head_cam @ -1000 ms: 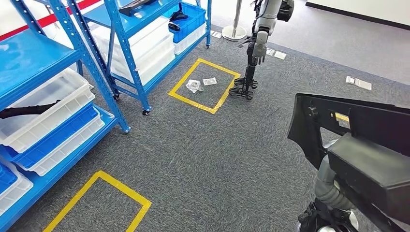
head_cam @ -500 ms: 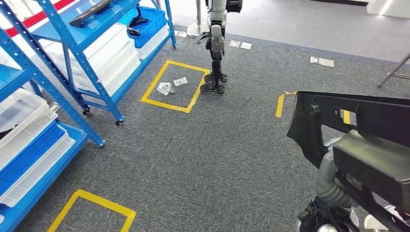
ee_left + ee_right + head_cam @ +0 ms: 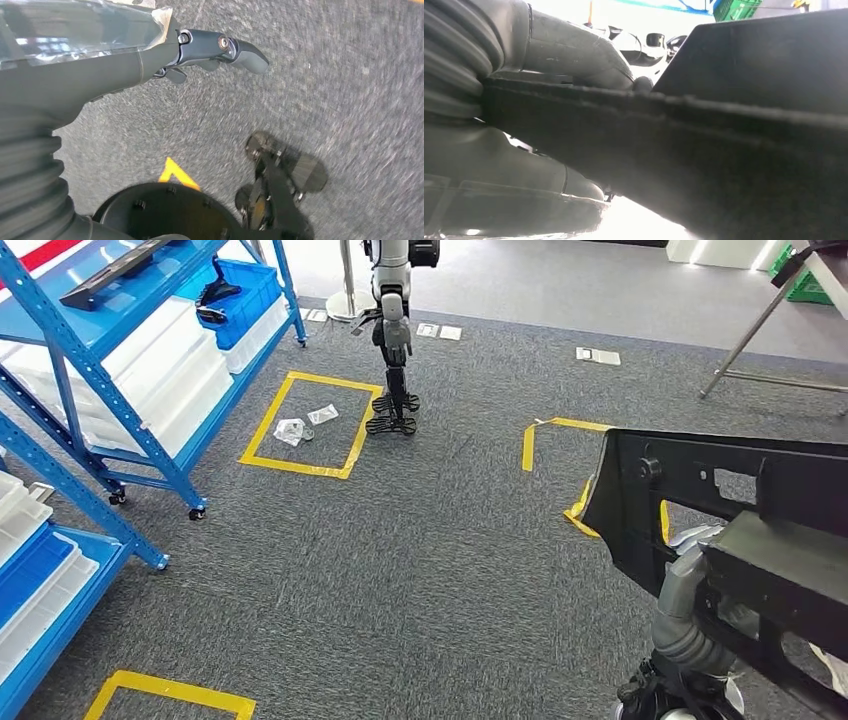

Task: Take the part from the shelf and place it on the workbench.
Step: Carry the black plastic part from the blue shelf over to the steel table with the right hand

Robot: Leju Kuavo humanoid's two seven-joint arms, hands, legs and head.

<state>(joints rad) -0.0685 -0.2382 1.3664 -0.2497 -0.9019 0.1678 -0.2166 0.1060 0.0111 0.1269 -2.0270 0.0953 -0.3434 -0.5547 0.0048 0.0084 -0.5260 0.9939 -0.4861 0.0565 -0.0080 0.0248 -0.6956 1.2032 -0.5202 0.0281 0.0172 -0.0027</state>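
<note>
Your big black part [image 3: 720, 480] is off the shelf and up in the air on your right side, in front of the robot's chest. Its long side runs across, from the middle of the head view out past the right edge. Its near end sticks out over the grey carpet [image 3: 400, 570] and the yellow tape corner [image 3: 540, 435].

The right hand [image 3: 569, 65] is the one that has it. In the right wrist view, the grey thumb lies on top of the part's dark edge and more of the hand sits below it, so the part is squeezed between them. You can call that a firm hold, though the fingers themselves are mostly hidden behind the part.

The left hand [image 3: 220, 47] hangs down by the floor. Its fingers [image 3: 247, 52] are stretched out and hold nothing.

I think the desk is the thing at the top right of the head view, where thin metal legs [image 3: 760, 330] stand. It is well apart from the part and lies ahead and to the right. So the part must go forward and right, with its long side kept level.

On the left stands the blue shelf [image 3: 90, 370] with white and blue bins. Another robot's arm on a black stand [image 3: 392, 360] is beside a yellow taped square [image 3: 305, 425].
</note>
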